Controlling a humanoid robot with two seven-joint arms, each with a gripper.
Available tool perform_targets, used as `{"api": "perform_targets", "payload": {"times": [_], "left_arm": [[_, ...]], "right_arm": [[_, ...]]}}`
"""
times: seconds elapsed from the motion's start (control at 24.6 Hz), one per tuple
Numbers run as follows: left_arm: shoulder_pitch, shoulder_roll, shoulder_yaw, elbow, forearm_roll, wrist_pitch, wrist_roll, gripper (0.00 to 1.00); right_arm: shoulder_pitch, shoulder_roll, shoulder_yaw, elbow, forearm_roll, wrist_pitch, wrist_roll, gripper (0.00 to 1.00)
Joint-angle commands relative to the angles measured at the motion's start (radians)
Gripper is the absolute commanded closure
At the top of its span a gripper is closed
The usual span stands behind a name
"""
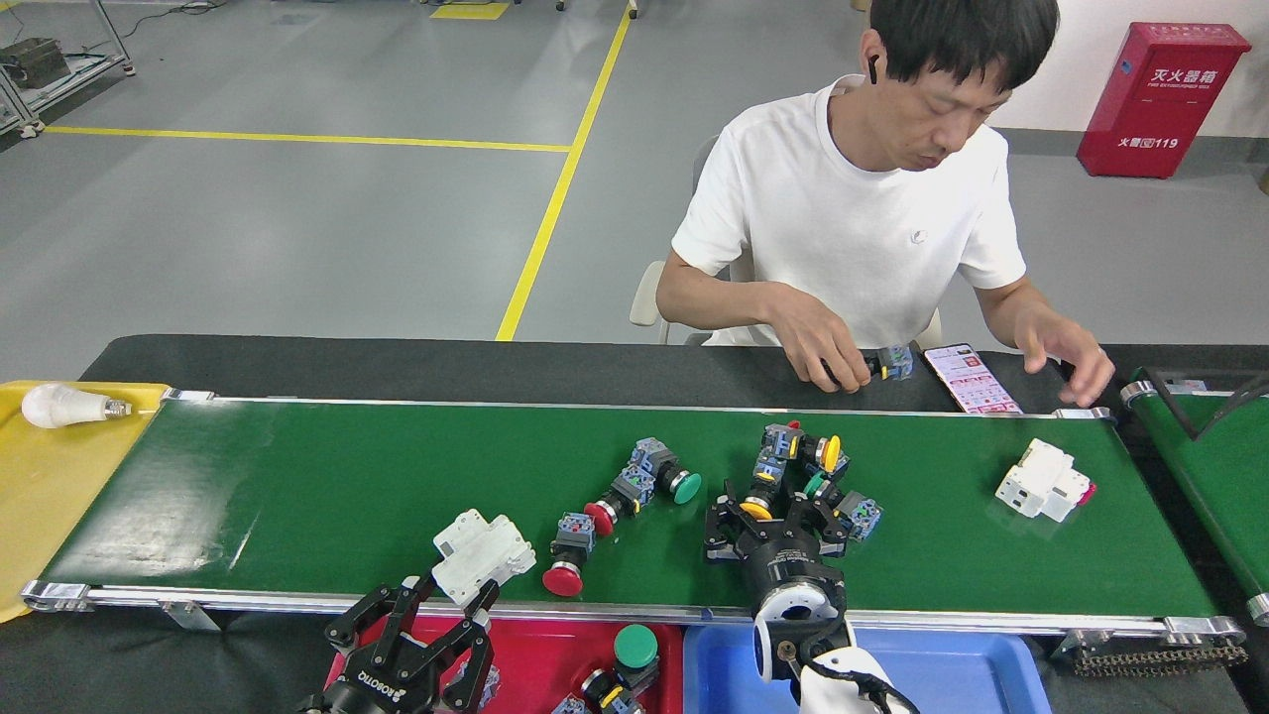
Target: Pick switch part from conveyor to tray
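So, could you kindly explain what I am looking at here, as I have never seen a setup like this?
This is the view from a humanoid robot's head, looking down at its own two arms. In front runs a green conveyor carrying push-button switches with red, green and yellow caps, plus a white breaker at the right. The left gripper holds another white breaker at the belt's near edge, above a red tray that already contains a few switches. The right gripper is open around a yellow-capped switch in a cluster; a blue tray sits below it. Across the belt a seated person handles a switch. A light bulb lies on a yellow tray at the left.
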Motion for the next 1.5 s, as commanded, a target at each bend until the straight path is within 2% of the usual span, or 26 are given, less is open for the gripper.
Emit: {"api": "perform_targets", "payload": {"times": [0.0, 0.16, 0.2, 0.37, 0.49, 0.57, 0.65, 0.77, 0.89, 1.06, 1.18, 1.3, 1.38, 1.42, 1.46], "left_arm": [[-0.004, 0.007, 0.006, -0.016, -0.001, -0.002, 0.006, 0.94], [0.001, 0.007, 0.009, -0.016, -0.001, -0.002, 0.005, 0.94], [0.002, 0.007, 0.009, -0.016, -0.001, -0.002, 0.006, 0.94], [0.013, 0.008, 0.009, -0.016, -0.001, -0.002, 0.006, 0.94], [0.025, 0.018, 0.009, -0.016, -0.001, -0.003, 0.008, 0.94], [0.03, 0.024, 0.009, -0.016, 0.001, -0.003, 0.009, 0.94], [0.029, 0.035, -0.003, -0.016, 0.001, -0.008, 0.011, 0.94], [0.004, 0.07, -0.058, -0.016, -0.002, -0.032, 0.014, 0.94], [-0.053, 0.094, -0.161, -0.008, -0.057, -0.042, 0.014, 0.93], [-0.134, 0.082, -0.297, 0.03, -0.14, -0.042, 0.011, 0.93], [-0.166, 0.077, -0.432, 0.063, -0.214, -0.042, 0.009, 0.92], [-0.174, 0.059, -0.552, 0.121, -0.294, -0.04, 0.009, 0.9], [-0.172, 0.031, -0.592, 0.141, -0.338, -0.038, 0.009, 0.84], [-0.166, 0.007, -0.604, 0.144, -0.358, -0.04, 0.008, 0.67], [-0.162, -0.008, -0.604, 0.144, -0.369, -0.038, 0.008, 0.36]], "right_arm": [[-0.012, -0.003, 0.001, -0.044, -0.019, -0.035, -0.004, 0.98], [0.036, -0.032, 0.001, -0.171, -0.049, -0.075, 0.009, 0.98], [0.065, -0.05, -0.001, -0.237, -0.052, -0.09, 0.025, 0.98], [0.193, -0.152, -0.025, -0.478, -0.115, -0.19, 0.055, 0.98], [0.286, -0.247, -0.103, -0.567, -0.184, -0.291, 0.058, 0.98], [0.304, -0.282, -0.179, -0.566, -0.212, -0.372, 0.057, 0.96], [0.337, -0.305, -0.307, -0.558, -0.253, -0.49, 0.058, 0.95], [0.378, -0.31, -0.505, -0.527, -0.324, -0.743, 0.062, 0.95], [0.412, -0.304, -0.608, -0.518, -0.342, -0.957, 0.075, 0.95], [0.429, -0.3, -0.66, -0.518, -0.35, -1.027, 0.078, 0.95], [0.433, -0.302, -0.677, -0.518, -0.401, -1.037, 0.088, 0.95], [0.435, -0.302, -0.677, -0.523, -0.414, -1.037, 0.095, 0.95], [0.436, -0.3, -0.677, -0.523, -0.414, -1.037, 0.098, 0.95], [0.438, -0.297, -0.676, -0.523, -0.413, -1.037, 0.098, 0.95], [0.438, -0.296, -0.676, -0.523, -0.413, -1.035, 0.098, 0.95]]}}
